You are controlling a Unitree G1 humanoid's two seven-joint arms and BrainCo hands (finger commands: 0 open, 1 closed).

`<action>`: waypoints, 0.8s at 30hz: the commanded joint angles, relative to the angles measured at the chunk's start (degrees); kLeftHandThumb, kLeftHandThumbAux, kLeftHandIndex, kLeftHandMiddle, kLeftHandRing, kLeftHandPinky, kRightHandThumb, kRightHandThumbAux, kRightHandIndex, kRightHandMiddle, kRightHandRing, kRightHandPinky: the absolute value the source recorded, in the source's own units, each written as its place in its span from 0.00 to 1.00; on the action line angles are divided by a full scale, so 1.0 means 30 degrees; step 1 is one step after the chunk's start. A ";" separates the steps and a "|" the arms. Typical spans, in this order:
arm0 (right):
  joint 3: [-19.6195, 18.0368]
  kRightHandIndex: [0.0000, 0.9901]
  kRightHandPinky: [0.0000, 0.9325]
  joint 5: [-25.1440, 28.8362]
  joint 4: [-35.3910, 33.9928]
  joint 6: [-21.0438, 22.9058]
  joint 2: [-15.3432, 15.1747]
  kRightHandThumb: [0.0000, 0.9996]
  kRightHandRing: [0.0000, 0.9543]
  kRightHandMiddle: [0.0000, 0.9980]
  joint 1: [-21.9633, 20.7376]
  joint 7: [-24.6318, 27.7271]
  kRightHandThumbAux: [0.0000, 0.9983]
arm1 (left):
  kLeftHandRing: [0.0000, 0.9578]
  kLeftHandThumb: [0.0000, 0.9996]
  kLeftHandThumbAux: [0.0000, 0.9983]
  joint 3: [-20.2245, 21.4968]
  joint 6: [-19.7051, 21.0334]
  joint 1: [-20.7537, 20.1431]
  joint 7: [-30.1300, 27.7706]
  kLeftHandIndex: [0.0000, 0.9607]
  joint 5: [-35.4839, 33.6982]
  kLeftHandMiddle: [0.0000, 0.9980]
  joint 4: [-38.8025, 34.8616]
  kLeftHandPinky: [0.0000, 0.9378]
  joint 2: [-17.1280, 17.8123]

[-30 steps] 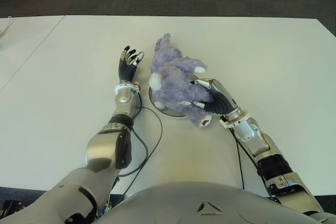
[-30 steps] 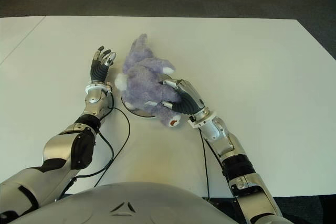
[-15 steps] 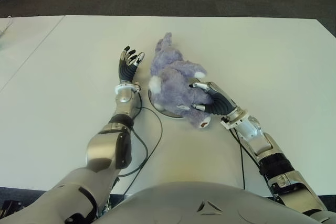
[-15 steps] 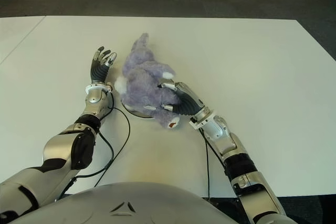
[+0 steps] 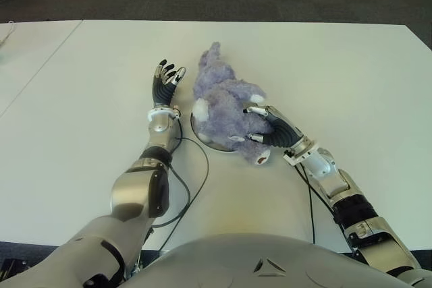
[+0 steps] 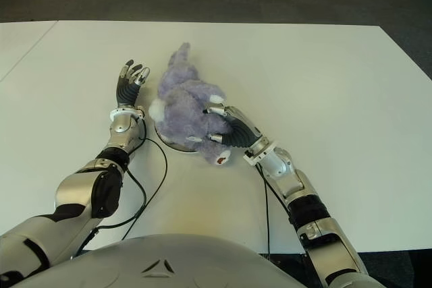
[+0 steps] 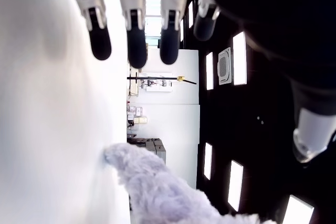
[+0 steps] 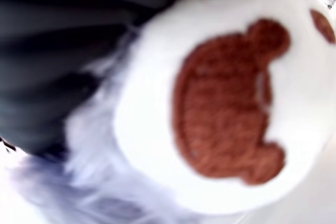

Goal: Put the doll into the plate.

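On the white table, the purple doll already lies across the plate, one foot hanging over its near rim. The right hand has its fingers clamped on the doll's lower body, so letting go and pulling away is what seems left. The left hand shows just left of the doll, fingers spread and holding nothing.

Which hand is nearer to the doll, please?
Right. The right hand grips the doll over the plate; the left hand is open beside it, apart.

doll on plate, left hand left, right hand right
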 commanded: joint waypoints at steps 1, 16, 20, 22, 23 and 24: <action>0.1083 0.00 0.00 -0.1973 0.2922 0.0097 0.0187 0.08 0.00 0.00 0.1409 -0.0586 0.54 | 0.21 0.00 0.55 -0.0140 0.2284 0.3608 0.0240 0.12 0.0086 0.20 0.2576 0.21 -0.1048; -0.0014 0.00 0.00 -0.2761 0.0267 0.0388 -0.0614 0.05 0.00 0.00 0.0136 -0.1773 0.43 | 0.20 0.00 0.56 -0.0079 0.2389 0.3542 0.0151 0.11 -0.0011 0.19 0.2565 0.20 -0.1101; -0.0339 0.00 0.00 -0.1686 -0.0205 0.0453 -0.0778 0.07 0.00 0.00 -0.0075 -0.1165 0.43 | 0.20 0.00 0.56 -0.0171 0.2685 0.3498 0.0285 0.10 0.0092 0.19 0.2588 0.21 -0.1057; -0.0546 0.00 0.00 -0.1063 -0.0587 0.0571 -0.0872 0.08 0.00 0.00 -0.0201 -0.0761 0.42 | 0.21 0.00 0.56 -0.0200 0.2677 0.3510 0.0343 0.10 0.0131 0.19 0.2589 0.21 -0.1042; -0.0598 0.00 0.00 -0.0949 -0.0703 0.0610 -0.0881 0.08 0.00 0.00 -0.0216 -0.0673 0.42 | 0.21 0.00 0.56 -0.0201 0.2624 0.3520 0.0350 0.10 0.0134 0.19 0.2584 0.22 -0.1048; -0.0666 0.00 0.00 -0.0822 -0.0846 0.0627 -0.0877 0.08 0.00 0.00 -0.0241 -0.0597 0.42 | 0.21 0.00 0.56 -0.0193 0.2547 0.3527 0.0333 0.10 0.0125 0.19 0.2577 0.22 -0.1060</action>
